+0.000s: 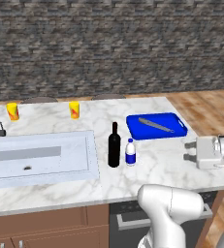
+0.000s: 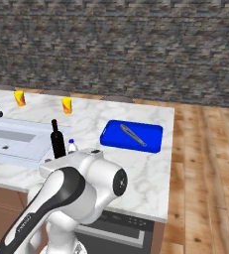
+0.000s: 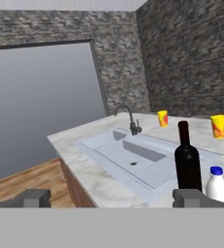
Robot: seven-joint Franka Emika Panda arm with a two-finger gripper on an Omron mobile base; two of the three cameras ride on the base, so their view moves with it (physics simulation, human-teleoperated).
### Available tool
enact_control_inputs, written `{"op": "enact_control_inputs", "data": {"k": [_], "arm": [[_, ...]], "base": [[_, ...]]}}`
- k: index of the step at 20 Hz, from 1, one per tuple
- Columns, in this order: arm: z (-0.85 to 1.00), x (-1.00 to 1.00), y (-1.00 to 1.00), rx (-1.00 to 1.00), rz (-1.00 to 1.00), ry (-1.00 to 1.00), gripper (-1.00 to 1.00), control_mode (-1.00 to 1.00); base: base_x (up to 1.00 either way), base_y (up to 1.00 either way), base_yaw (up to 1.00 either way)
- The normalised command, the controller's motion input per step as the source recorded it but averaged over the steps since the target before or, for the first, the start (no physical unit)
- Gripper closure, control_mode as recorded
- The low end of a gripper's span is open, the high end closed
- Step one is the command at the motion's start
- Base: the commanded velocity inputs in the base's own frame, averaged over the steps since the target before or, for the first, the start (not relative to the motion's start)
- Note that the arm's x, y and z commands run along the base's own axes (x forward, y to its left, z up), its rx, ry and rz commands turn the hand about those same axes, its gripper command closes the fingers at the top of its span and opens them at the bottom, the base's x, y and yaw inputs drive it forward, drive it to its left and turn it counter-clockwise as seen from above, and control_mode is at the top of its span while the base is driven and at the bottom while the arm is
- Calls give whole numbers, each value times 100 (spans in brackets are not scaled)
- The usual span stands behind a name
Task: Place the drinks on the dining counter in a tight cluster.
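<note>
The gripper point(image 1: 187, 151) hung out over the right end of the dining counter point(image 1: 171, 164), jaws spread wide and holding nothing, pointed sideways toward the bottles. The tall black wine bottle point(image 1: 114, 145) stood upright just right of the sink point(image 1: 40, 155), and the small white bottle with blue label point(image 1: 130, 152) sat just beside it, close enough that I couldn't tell if they touched. Behind them lay the blue tray point(image 1: 156, 126) with a grey utensil point(image 1: 155, 125) on it. 2 yellow cups point(image 1: 12, 111) stood at the far edge
</note>
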Motion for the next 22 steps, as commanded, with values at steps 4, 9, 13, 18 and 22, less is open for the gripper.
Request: {"op": "enact_control_inputs", "data": {"k": [4,9,13,18,22], "arm": [[2,-3,-1,0,0,0,-100,-100],[0,0,0,0,0,0,-100,-100],[0,0,0,0,0,0,-100,-100],[0,-7,0,0,0,0,-100,100],[0,0,0,0,0,0,-100,100]], "base": [[0,0,0],[0,0,0],[0,0,0],[-9,1,0],[-58,1,0]]}}
